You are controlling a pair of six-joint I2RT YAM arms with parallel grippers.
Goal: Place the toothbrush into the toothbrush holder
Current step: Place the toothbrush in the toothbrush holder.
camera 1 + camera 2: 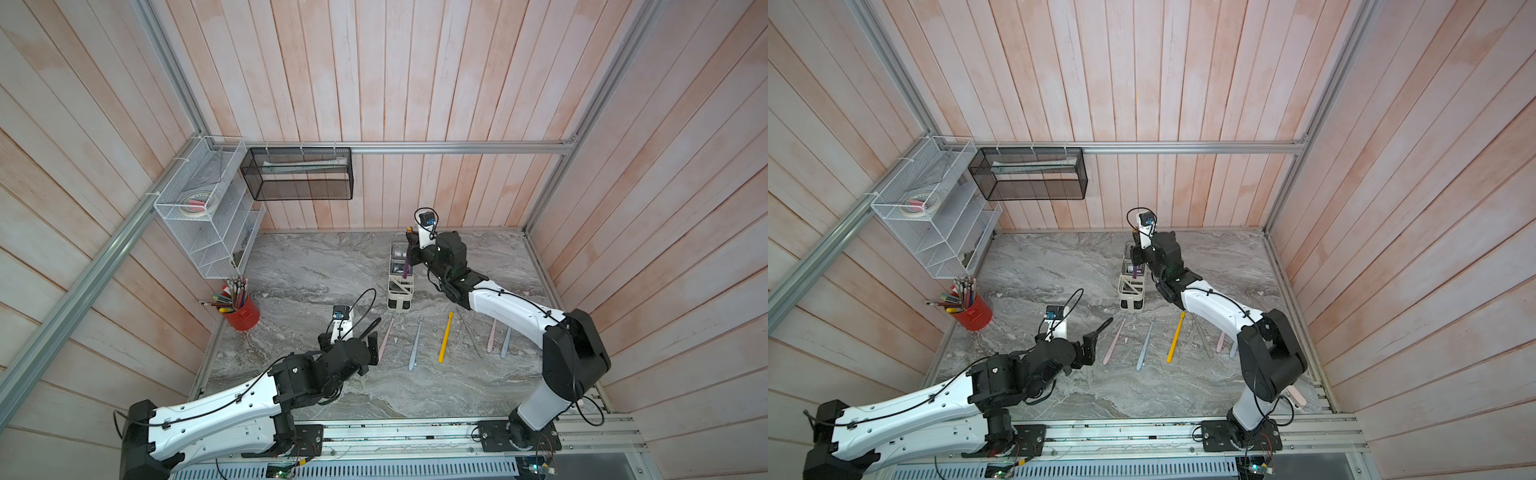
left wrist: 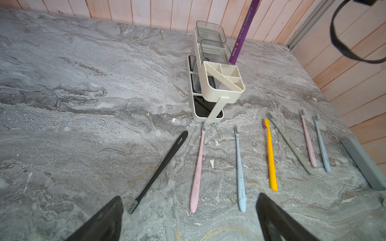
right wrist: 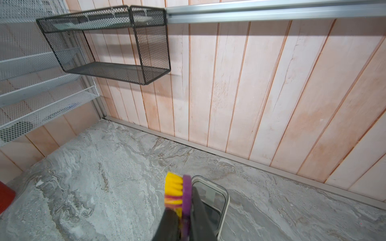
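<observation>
- in both top views the right gripper (image 1: 410, 243) is raised over the far middle of the marble tabletop (image 1: 316, 270). it is closed on the purple toothbrush (image 1: 406, 266), which hangs nearly upright with its head up.
- the brush's lower end is at the top of the cream toothbrush holder (image 1: 399, 305), over the clear cups. these views do not show whether it is inside a compartment.
- the left gripper (image 1: 373, 347) is held well above the tabletop towards the front with its jaws spread wide and nothing between them, just beside a black toothbrush (image 1: 371, 326).
- a red pen cup (image 1: 245, 316) and a white wire-mesh rack (image 1: 199, 232) stand at the left wall.
- in the left wrist view the two dark fingers (image 2: 100, 225) stand far apart and empty.
- past the fingers a row of brushes lies flat on the marble, in front of the holder (image 2: 224, 92): the black toothbrush (image 2: 163, 164), a pink toothbrush (image 2: 198, 164), a light blue toothbrush (image 2: 239, 167), a yellow toothbrush (image 2: 271, 158), a grey toothbrush (image 2: 290, 144), then another pink and another blue one.
- in that view the purple toothbrush (image 2: 243, 31) slants down to the holder's far rim, beside a clear cup, and its tip is hidden behind the divided cream section.
- in the right wrist view the right gripper (image 3: 184, 219) pinches the purple toothbrush (image 3: 186, 200) just below its yellow bristles. the holder's rim (image 3: 226, 200) lies right beside it, and a black mesh basket (image 3: 117, 68) hangs on the wall.
</observation>
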